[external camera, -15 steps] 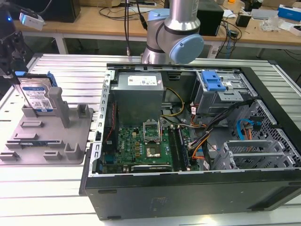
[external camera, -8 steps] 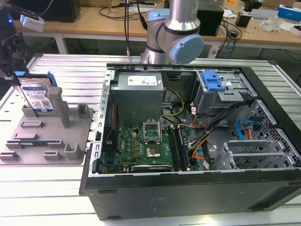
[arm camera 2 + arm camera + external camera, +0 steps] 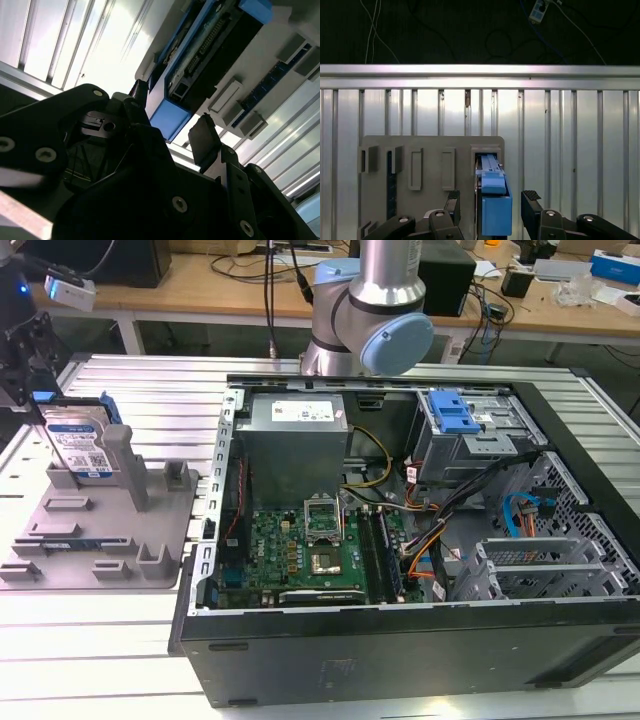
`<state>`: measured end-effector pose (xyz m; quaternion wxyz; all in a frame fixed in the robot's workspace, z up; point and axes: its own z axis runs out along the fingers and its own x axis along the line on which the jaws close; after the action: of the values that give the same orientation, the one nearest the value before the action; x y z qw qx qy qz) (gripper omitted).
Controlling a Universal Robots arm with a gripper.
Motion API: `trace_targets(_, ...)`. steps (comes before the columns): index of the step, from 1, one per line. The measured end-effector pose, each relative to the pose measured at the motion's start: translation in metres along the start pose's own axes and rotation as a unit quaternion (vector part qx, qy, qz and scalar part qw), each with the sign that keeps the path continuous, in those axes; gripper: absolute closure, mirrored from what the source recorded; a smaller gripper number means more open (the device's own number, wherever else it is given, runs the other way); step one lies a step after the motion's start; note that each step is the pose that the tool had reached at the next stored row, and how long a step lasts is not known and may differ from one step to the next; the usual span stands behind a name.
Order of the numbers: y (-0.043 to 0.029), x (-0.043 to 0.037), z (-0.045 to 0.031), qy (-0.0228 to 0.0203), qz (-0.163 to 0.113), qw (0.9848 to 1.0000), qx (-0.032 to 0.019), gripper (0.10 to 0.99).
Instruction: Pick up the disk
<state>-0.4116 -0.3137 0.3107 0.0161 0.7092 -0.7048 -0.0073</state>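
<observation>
Black fingertips [image 3: 453, 200] sit nearest the lens in both wrist views. They belong to my gripper [image 3: 491, 199], which stands wide open and holds nothing. Between the jaws is the blue-framed top edge of the disk [image 3: 496, 210], with a visible gap on each side, so neither pad touches it. The disk stands upright on its edge in a slot of the grey holder tray [image 3: 430, 145]. In the exterior view I hang just above it, and its labelled face shows at the tray's back corner, toward the exterior view's left. The tray lies flat on the slatted metal table [image 3: 110, 640], near the table's edge at the exterior view's left. Just beside the tray, toward the exterior view's right, lies the open computer case [image 3: 400, 640], and my arm [image 3: 375, 300] rises behind it.
</observation>
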Motion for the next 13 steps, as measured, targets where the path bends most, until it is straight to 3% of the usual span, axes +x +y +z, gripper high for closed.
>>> trace_targets(5,-0.0001,0.0,0.0022,0.0,0.0,1.0,0.0,0.498)
trace_targets(7,-0.0001,0.0,0.0031,0.0,0.0,1.0,0.0001,0.635)
trace_targets(13,-0.0002,-0.0001,0.0051,0.0,0.0,1.0,0.0,0.635)
